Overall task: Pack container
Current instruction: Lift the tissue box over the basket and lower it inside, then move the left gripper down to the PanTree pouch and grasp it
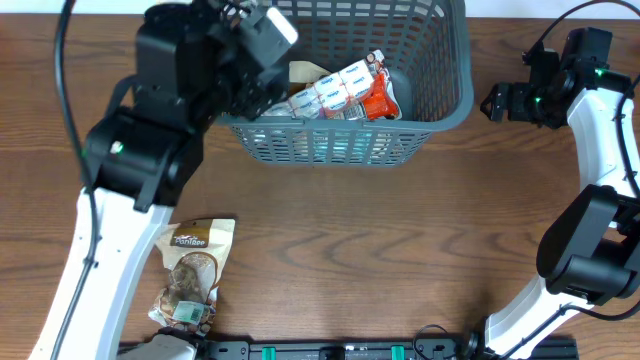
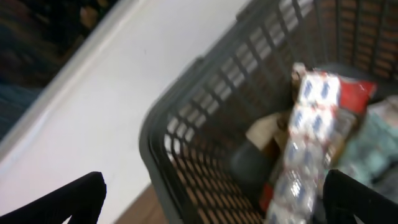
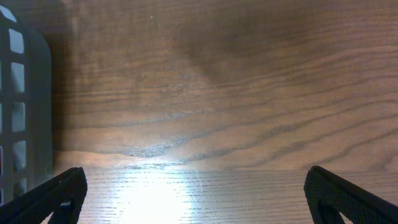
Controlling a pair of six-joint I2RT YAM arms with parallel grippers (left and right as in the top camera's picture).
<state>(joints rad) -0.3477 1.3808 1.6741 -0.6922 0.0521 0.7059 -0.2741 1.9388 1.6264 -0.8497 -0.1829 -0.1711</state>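
The dark grey slatted basket sits at the far middle of the wooden table, with a red-and-white multipack lying inside. It looks like stiff moulded plastic, probably light, and its thick rim is the place to grip. The left gripper hangs over its corner, fingers spread wide and empty. The right gripper is likewise splayed above bare wood. A soft, crinkly brown pouch lies on the near side.

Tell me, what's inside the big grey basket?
A red-and-white snack packet lies in the basket, with a tan packet beside it. The left arm hides the basket's left corner.
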